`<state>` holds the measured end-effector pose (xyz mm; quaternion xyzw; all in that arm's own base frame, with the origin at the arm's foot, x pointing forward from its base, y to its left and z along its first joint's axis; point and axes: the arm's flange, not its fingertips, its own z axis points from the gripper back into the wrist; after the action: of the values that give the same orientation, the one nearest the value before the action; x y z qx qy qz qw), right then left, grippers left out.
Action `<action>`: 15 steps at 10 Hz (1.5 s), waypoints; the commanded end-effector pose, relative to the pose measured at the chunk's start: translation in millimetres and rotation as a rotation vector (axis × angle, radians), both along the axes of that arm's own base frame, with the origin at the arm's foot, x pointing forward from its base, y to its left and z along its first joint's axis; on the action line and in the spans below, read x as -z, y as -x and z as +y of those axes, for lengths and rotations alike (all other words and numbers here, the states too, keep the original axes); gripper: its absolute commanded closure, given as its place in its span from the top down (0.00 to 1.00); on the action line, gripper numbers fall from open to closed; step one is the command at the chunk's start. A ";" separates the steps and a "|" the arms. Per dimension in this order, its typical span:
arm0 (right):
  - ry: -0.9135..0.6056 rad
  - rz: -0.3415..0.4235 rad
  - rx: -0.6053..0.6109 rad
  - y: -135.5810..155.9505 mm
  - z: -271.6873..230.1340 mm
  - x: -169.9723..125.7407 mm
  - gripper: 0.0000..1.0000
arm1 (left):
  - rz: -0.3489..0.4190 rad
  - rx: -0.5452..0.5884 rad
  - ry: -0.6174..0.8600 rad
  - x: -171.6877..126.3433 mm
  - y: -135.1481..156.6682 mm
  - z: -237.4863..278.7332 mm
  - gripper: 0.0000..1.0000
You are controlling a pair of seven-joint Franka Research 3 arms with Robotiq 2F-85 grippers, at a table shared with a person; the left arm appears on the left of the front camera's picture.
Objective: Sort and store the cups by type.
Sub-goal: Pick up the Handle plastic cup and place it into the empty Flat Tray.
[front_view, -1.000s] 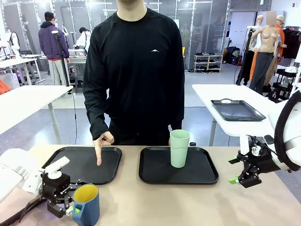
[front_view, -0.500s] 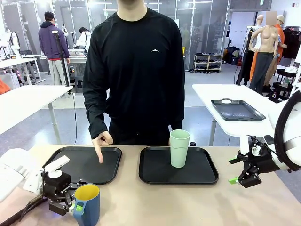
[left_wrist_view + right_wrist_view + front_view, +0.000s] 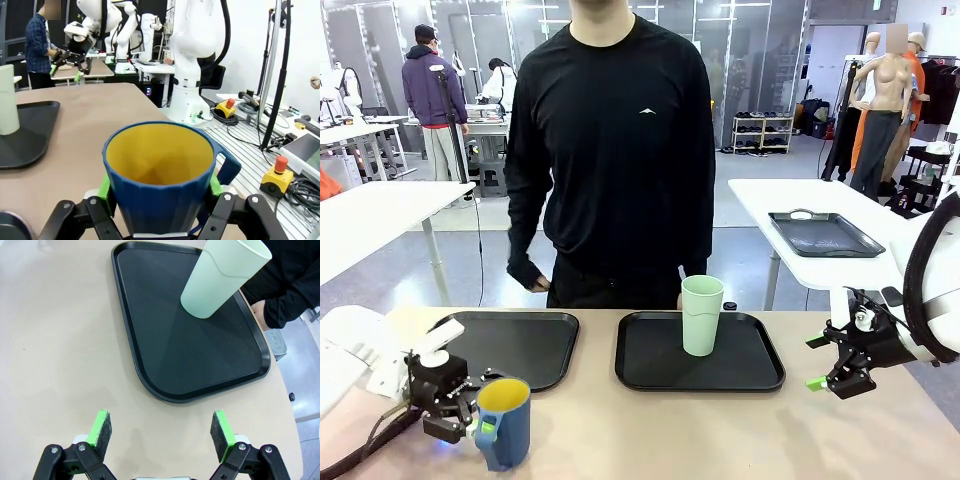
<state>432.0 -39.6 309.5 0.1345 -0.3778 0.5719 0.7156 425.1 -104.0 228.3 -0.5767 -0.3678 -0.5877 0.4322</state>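
Observation:
The dark blue mug [image 3: 504,421] with a yellow inside stands upright at the table's front left, and my left gripper [image 3: 480,427] is shut on it. In the left wrist view the mug [image 3: 159,176] sits between the green pads [image 3: 104,187], its handle to the right. The tall mint-green tumbler [image 3: 701,315] stands upright on the right black tray [image 3: 750,369]. My right gripper [image 3: 828,378] hangs open over the table's right side, apart from the tray. From the right wrist, the tumbler [image 3: 223,276] rests at the tray's [image 3: 165,330] far end, well beyond my open right gripper [image 3: 161,432].
A second black tray [image 3: 520,345] lies bare at the left, just behind the mug. The person stands at the far edge, one hand [image 3: 530,274] held back near the hip. Bare tabletop stretches between the trays and the front edge.
The person's pointing hand has lifted off the left tray and drawn back to the body. My left gripper has lifted the blue mug slightly. The right arm has not moved.

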 end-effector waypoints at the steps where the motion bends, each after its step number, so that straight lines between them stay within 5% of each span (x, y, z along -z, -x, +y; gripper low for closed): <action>1: -0.011 -0.006 0.002 -2.7 -0.6 1.1 1.00 | -0.073 -0.062 0.055 8.9 12.1 23.0 0.34; 8: -0.011 -0.006 0.002 -2.7 -0.6 1.1 1.00 | -0.247 -0.289 0.073 -98.6 -98.5 90.2 0.34; 15: -0.011 -0.006 0.002 -2.7 -0.6 1.1 1.00 | -0.253 -0.294 0.078 -105.1 -103.9 99.8 0.34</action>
<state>432.0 -39.7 309.5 0.1345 -0.3778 0.5719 0.7157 531.8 -2.0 327.8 -0.4563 -0.5191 -0.5686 0.4461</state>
